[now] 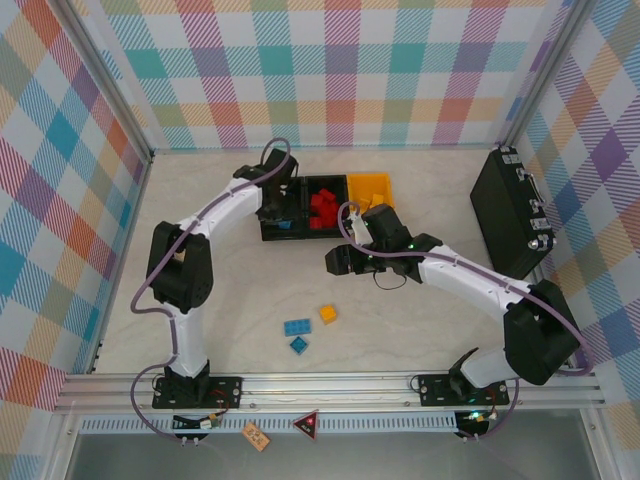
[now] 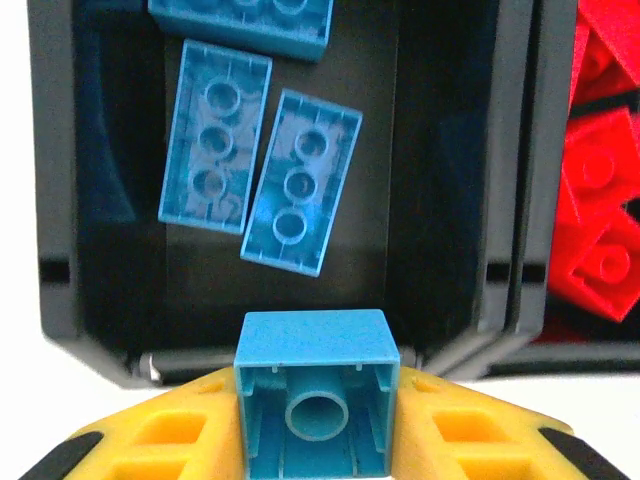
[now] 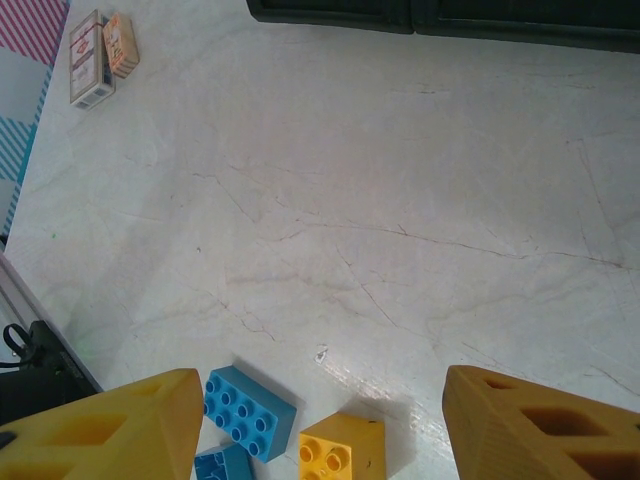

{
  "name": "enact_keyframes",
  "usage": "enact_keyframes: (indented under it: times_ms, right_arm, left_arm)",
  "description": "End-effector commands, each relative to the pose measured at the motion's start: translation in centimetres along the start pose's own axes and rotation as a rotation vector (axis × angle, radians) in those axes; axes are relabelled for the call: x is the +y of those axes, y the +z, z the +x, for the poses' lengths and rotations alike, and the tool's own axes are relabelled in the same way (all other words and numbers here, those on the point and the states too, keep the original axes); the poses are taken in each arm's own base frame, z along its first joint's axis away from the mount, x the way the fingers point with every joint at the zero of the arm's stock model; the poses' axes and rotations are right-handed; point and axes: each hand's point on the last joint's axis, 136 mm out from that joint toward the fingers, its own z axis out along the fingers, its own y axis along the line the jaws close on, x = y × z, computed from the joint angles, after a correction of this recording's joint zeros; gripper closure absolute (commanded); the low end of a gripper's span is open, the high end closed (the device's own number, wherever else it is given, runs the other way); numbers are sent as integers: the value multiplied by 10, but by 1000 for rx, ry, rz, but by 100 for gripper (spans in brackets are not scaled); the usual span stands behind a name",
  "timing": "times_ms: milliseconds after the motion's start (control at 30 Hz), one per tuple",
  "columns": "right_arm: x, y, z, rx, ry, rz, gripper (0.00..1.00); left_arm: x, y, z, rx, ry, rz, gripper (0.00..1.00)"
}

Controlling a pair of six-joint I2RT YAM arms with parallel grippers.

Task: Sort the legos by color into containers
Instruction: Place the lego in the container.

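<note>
My left gripper (image 2: 316, 400) is shut on a small blue lego (image 2: 316, 345), held above the near wall of the left black container (image 2: 60, 200). Several blue legos (image 2: 215, 135) lie in that container. The middle black container (image 1: 322, 207) holds red legos (image 2: 600, 200), and the yellow-orange container (image 1: 372, 190) is at the row's right end. My right gripper (image 3: 320, 430) hangs open over the table. Below it lie a blue lego (image 3: 250, 410), a yellow-orange lego (image 3: 340, 450) and a smaller blue lego (image 3: 222, 467). In the top view my left gripper (image 1: 272, 205) is at the containers and my right gripper (image 1: 338, 262) is just in front of them.
A large black case with metal latches (image 1: 510, 210) lies at the right wall. Two small printed cards (image 3: 100, 45) sit on the table near the left wall. The three loose legos (image 1: 297, 326) lie in the near middle, between the arm bases.
</note>
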Motion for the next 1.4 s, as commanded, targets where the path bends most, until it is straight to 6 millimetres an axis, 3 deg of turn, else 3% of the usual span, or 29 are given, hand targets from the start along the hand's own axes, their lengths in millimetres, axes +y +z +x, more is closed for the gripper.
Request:
enact_keyframes:
  times_ms: [0, 500, 900, 1033, 1367]
  right_arm:
    - [5, -3, -12, -34, 8, 0, 35]
    - [0, -6, -16, -53, 36, 33, 35]
    - [-1, -7, -16, -58, 34, 43, 35]
    - [0, -6, -17, -58, 34, 38, 35]
    - [1, -4, -18, -60, 36, 30, 35]
  left_arm:
    - [-5, 1, -22, -35, -19, 10, 65]
    - [-6, 33, -73, -103, -114, 31, 63]
    - [-13, 55, -75, -77, -132, 64, 58]
    - [-13, 54, -75, -80, -140, 66, 48]
    - [-15, 27, -70, -107, -145, 111, 47]
